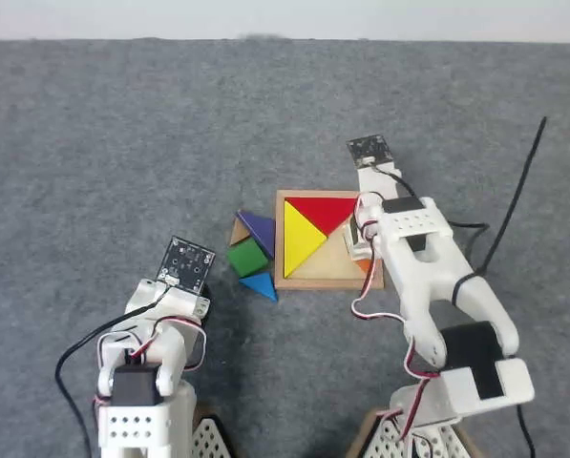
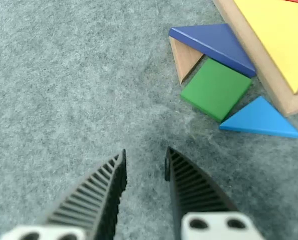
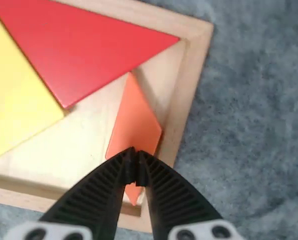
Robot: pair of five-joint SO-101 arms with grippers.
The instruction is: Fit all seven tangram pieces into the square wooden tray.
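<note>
Starting nearest you, your left gripper point(image 2: 144, 167) hangs over the grey mat point(image 2: 64, 75), jaws slightly spread and empty. Beyond it, just outside the square wooden tray point(image 1: 318, 281), lie the light blue triangle point(image 2: 261, 119), green square point(image 2: 216, 89), dark blue triangle point(image 2: 213, 42) and plain wooden triangle point(image 2: 184, 57). Inside the tray sit the yellow triangle point(image 1: 299, 239) and red triangle point(image 1: 325, 210). At frame centre-right your right gripper point(image 3: 135, 162) has its empty jaws shut over the orange parallelogram point(image 3: 135, 122) by the rim.
</note>
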